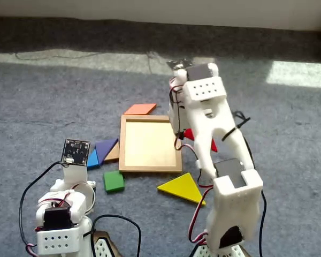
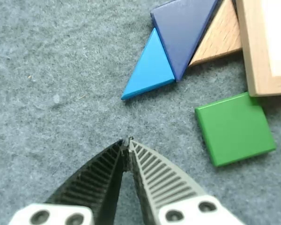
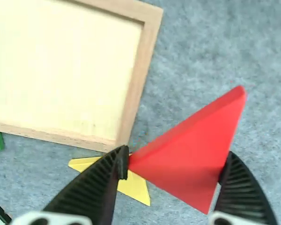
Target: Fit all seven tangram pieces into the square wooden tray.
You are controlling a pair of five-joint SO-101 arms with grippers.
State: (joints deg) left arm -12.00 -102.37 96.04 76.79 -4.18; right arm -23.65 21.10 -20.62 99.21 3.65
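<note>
The square wooden tray point(image 1: 150, 169) lies mid-carpet with nothing in it. My right gripper point(image 3: 175, 159) is shut on a red triangle point(image 3: 192, 150), held tilted just off the tray's right rim point(image 3: 138, 79), above the yellow triangle point(image 3: 131, 185). My left gripper point(image 2: 127, 143) is shut with nothing in it, over bare carpet near the light blue triangle point(image 2: 152, 68) and green square point(image 2: 234, 127). A dark blue triangle point(image 2: 185, 28) and a tan triangle point(image 2: 222, 37) lie against the tray's left side. An orange piece point(image 1: 140, 109) sits behind the tray.
The right arm point(image 1: 214, 123) stretches over the carpet right of the tray, hiding part of the red triangle point(image 1: 188, 133). The left arm's base point(image 1: 64, 219) stands at the front left. The yellow triangle point(image 1: 183, 187) lies by the tray's front right corner. Open carpet spreads to the far left.
</note>
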